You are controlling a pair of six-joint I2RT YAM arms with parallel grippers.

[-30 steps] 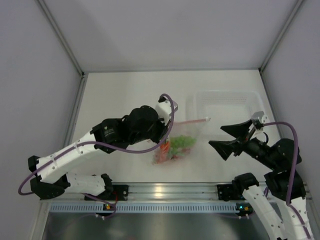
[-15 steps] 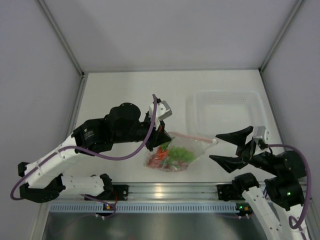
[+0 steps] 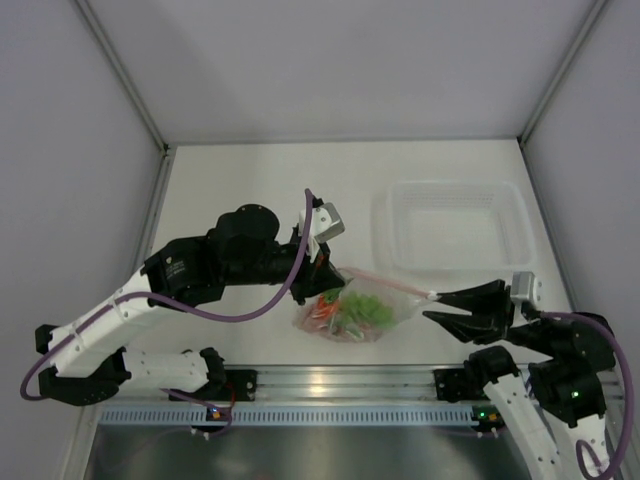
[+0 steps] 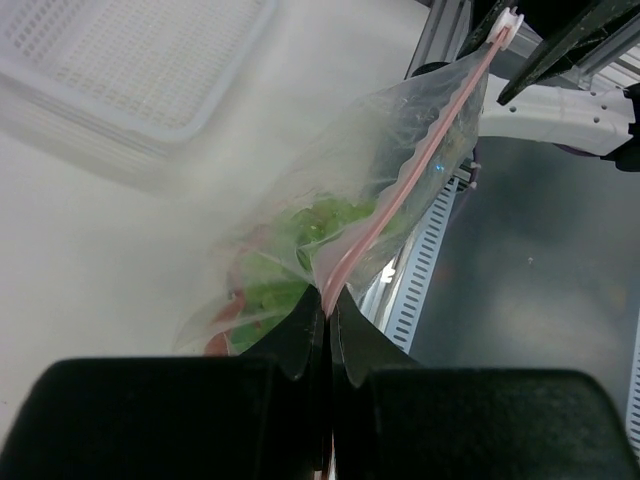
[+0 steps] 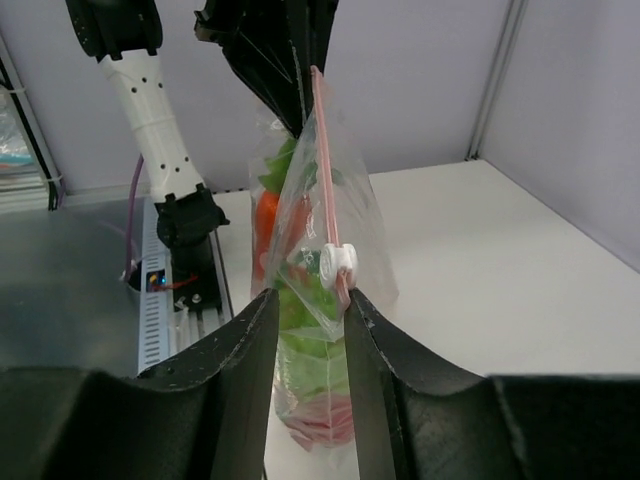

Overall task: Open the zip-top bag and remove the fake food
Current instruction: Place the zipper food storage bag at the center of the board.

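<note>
The zip-top bag [image 3: 372, 296] hangs stretched between my two grippers above the table's front part. The fake food [image 3: 347, 310] shows through it, green leafy pieces [image 5: 312, 345] and an orange piece [image 5: 266, 225]. My left gripper [image 3: 325, 272] is shut on the left end of the pink zip strip [image 4: 400, 180]. My right gripper [image 3: 436, 301] stands with its jaws a little apart around the bag's other corner. The white slider [image 5: 338, 261] rests against its right finger, and a gap remains beside the left finger.
A rigid clear tub [image 3: 452, 188] stands at the back right of the table, also in the left wrist view [image 4: 150, 60]. The metal rail [image 3: 340, 380] with the arm bases runs along the near edge. White walls enclose both sides and the back.
My right gripper has moved toward the near edge to the slider end of the bag and its jaws have narrowed around it. The left arm swung the bag higher, then held still.
</note>
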